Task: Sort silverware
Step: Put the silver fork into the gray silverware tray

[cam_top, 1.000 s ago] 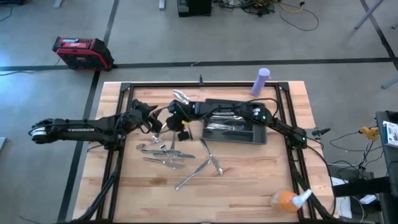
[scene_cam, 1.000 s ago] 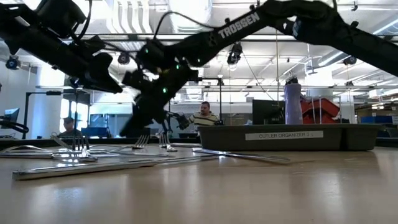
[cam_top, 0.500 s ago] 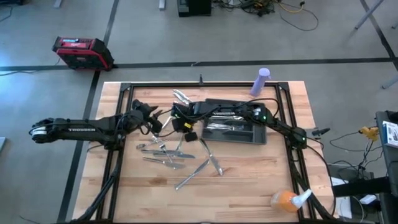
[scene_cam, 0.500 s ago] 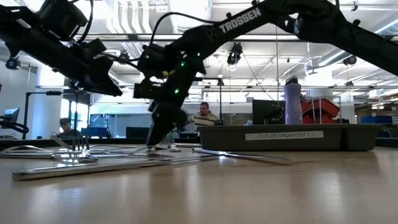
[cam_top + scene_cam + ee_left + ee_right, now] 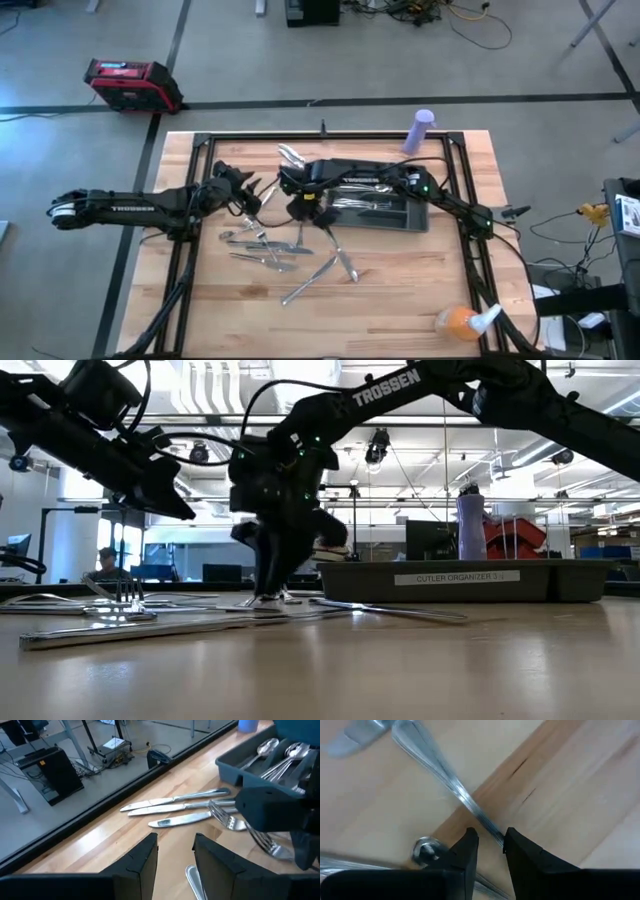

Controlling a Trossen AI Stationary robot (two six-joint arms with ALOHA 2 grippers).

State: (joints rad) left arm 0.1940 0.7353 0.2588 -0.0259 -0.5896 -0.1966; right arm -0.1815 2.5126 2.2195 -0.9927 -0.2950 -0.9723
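1. The loose silverware (image 5: 275, 250) lay scattered on the wooden table (image 5: 400, 290) at about nine o'clock from the dark grey cutlery organizer (image 5: 378, 203), with more pieces already in its compartments!
2. In the right wrist view a slim handle (image 5: 451, 787) ran flat on the wood and passed between the right gripper (image 5: 487, 851)'s fingers; the jaws stood narrowly apart around it, not yet pinched, as far as could be seen.
3. That right gripper (image 5: 308, 208) sat right down at the table, just off the organizer's nine o'clock end; the low view had its tips (image 5: 268, 598) at the tabletop.
4. Handling call: these pieces looked light, rigid and slick, lying flush with the wood, so little room for a finger underneath. The best hold seemed to be across the narrow handle near its middle, fingers square to it, squeezing firmly since polished metal could swivel or slip out.
5. The left gripper (image 5: 175, 857) hung with a clear gap between its fingers, holding nothing, with knives (image 5: 175, 805) and a fork (image 5: 235, 820) lying ahead of it.
6. From overhead, that left gripper (image 5: 245, 195) hovered at eleven o'clock of the scattered pile.
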